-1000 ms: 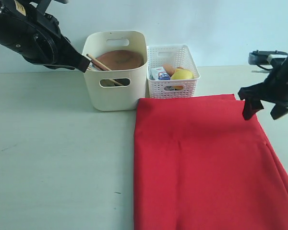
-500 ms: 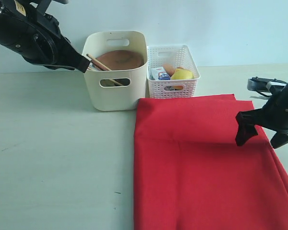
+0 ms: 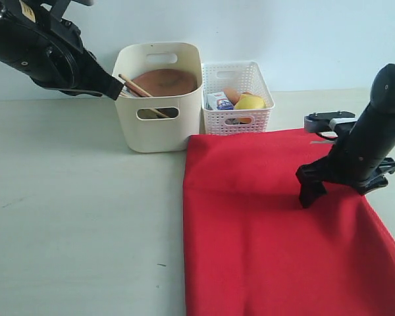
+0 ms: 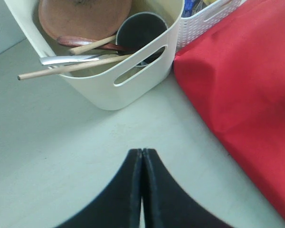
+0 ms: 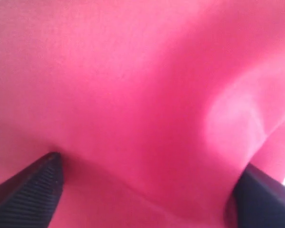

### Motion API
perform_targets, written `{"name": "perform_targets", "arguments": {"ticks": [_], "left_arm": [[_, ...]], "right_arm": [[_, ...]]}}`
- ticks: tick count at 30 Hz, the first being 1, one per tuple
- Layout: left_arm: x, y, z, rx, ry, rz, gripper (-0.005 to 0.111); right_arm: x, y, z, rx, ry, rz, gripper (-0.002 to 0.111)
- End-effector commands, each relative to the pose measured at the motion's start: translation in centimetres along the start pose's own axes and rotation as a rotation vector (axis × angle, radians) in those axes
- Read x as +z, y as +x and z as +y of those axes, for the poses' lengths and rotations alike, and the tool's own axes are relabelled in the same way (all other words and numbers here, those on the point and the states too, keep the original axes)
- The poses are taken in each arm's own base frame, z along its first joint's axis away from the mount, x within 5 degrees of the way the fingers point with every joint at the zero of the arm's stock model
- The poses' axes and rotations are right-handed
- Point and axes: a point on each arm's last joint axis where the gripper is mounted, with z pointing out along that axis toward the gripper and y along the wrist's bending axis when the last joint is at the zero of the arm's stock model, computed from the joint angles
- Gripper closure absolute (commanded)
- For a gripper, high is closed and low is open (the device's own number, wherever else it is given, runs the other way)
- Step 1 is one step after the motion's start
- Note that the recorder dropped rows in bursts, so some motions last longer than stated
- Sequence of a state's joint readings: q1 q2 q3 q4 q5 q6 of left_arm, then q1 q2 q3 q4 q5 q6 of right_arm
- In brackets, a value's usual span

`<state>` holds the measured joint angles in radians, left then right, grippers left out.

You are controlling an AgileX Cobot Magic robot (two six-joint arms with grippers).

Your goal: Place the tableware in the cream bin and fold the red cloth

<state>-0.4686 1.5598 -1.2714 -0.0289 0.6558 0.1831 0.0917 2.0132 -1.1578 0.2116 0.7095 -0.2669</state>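
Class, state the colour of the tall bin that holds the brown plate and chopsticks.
The bin is plain cream, shown best in the exterior view.

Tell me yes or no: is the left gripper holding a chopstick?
No, the left gripper is pressed shut on nothing above the table, while the chopsticks lie in the cream bin.

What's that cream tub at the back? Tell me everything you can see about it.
The cream bin is a tall, smooth, plastic-looking tub with rounded corners and oval cut-out handles. It stands upright on the table, close beside a white lattice basket. Inside are a round brown plate, a steel cup, a metal knife and chopsticks, one poking over the rim. The red cloth reaches nearly to its front corner. The left claw hangs apart from it.
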Motion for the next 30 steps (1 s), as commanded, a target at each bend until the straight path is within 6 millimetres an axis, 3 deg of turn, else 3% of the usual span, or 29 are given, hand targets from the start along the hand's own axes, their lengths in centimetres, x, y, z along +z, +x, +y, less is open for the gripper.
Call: {"name": "perform_targets", "arguments": {"ticks": [1, 6, 8, 12, 23, 26, 30], "left_arm": [[0.0, 0.1, -0.1, 0.001, 0.003, 0.006, 0.106], [0.0, 0.2, -0.1, 0.002, 0.003, 0.010, 0.106], [0.0, 0.2, 0.0, 0.005, 0.000, 0.008, 0.106], [-0.4, 0.1, 0.0, 0.009, -0.003, 0.003, 0.106], [-1.5, -0.1, 0.0, 0.009, -0.008, -0.024, 0.106], [-1.7, -0.1, 0.0, 0.010, -0.009, -0.031, 0.106], [-1.8, -0.2, 0.0, 0.011, -0.011, -0.035, 0.106]], "right_arm": [[2.0, 0.3, -1.0, 0.007, 0.132, 0.049, 0.043], [2.4, 0.8, -2.9, -0.014, 0.331, 0.110, 0.094], [2.4, 0.9, -3.3, -0.026, 0.376, 0.126, 0.108], [2.0, 1.3, -4.8, -0.037, 0.432, 0.164, 0.108], [0.5, 4.0, -12.8, 0.225, 0.435, 0.197, 0.108], [-0.1, 3.8, -14.1, 0.306, 0.427, 0.160, 0.108], [-0.7, 2.5, -14.4, 0.352, 0.347, 0.070, 0.108]]}}
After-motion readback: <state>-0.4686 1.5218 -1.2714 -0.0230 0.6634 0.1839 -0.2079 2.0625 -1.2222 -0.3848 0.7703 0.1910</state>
